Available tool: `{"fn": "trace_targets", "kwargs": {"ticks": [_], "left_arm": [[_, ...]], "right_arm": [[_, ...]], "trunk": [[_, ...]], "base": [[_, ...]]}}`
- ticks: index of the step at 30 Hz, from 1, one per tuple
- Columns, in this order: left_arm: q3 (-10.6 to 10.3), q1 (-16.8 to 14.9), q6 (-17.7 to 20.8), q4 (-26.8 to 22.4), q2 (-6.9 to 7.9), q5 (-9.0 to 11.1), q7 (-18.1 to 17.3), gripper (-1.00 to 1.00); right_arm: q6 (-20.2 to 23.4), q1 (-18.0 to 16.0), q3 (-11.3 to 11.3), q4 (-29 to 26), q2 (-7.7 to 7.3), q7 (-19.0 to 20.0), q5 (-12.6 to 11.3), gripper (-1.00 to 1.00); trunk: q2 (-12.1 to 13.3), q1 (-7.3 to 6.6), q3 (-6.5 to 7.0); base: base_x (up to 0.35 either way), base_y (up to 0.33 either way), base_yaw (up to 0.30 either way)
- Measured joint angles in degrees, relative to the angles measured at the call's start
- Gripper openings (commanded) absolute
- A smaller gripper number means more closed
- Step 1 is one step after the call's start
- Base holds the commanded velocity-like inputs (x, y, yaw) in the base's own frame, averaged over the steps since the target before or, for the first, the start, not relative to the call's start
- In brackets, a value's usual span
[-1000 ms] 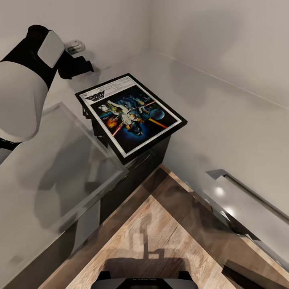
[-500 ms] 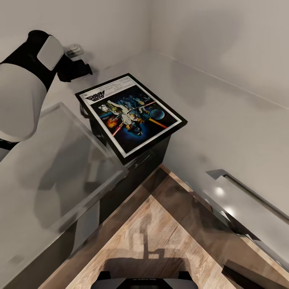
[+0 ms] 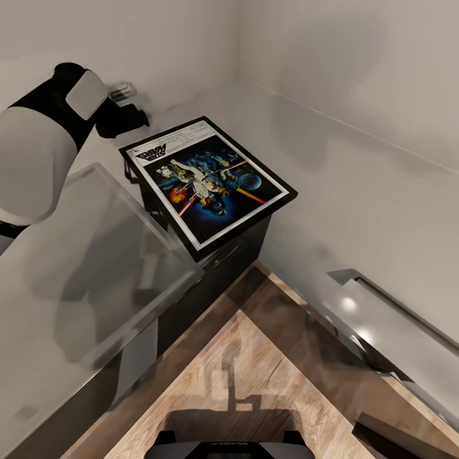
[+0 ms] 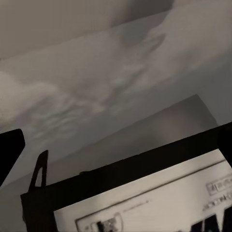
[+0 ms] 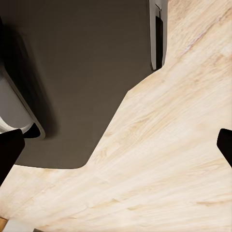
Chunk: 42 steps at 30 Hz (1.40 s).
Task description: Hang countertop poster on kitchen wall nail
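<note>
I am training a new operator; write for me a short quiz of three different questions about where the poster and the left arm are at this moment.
1. True or false: the poster is on the kitchen countertop, not on the wooden floor.
2. The left gripper is: A) shut on the poster's frame; B) beyond the poster's title end, apart from it; C) down by the floor.
3. Fill in: in the left wrist view, the black frame and white ______ of the poster show.

Key
1. True.
2. B. In the head view a gap of grey worktop lies between gripper and frame.
3. border.
</note>
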Motion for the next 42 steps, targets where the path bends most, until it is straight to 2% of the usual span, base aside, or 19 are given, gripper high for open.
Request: {"fn": "trace_targets", "kwargs": {"ticks": [5, 14, 33, 42], "left_arm": [[-0.1, 0.0, -1.8, 2.4, 0.18, 1.0, -0.1, 1.0], [-0.1, 0.0, -5.0, 3.8, 0.26, 2.7, -0.3, 1.0], [-0.2, 0.0, -5.3, 4.5, 0.35, 2.8, -0.4, 1.0], [-0.6, 0.0, -5.5, 6.3, 1.24, 2.6, -0.6, 1.0]], "right_arm": [[0.0, 0.0, 0.0, 0.0, 0.0, 0.0, 0.0, 1.0], [0.0, 0.0, 0.0, 0.0, 0.0, 0.0, 0.0, 1.0], [0.0, 0.0, 0.0, 0.0, 0.0, 0.0, 0.0, 1.0], [0.0, 0.0, 0.0, 0.0, 0.0, 0.0, 0.0, 1.0]], "trunk": [[0.0, 0.0, 0.0], [0.0, 0.0, 0.0], [0.0, 0.0, 0.0], [0.0, -0.02, 0.01]], "base": [[0.0, 0.0, 0.0], [0.0, 0.0, 0.0], [0.0, 0.0, 0.0], [0.0, 0.0, 0.0]]}}
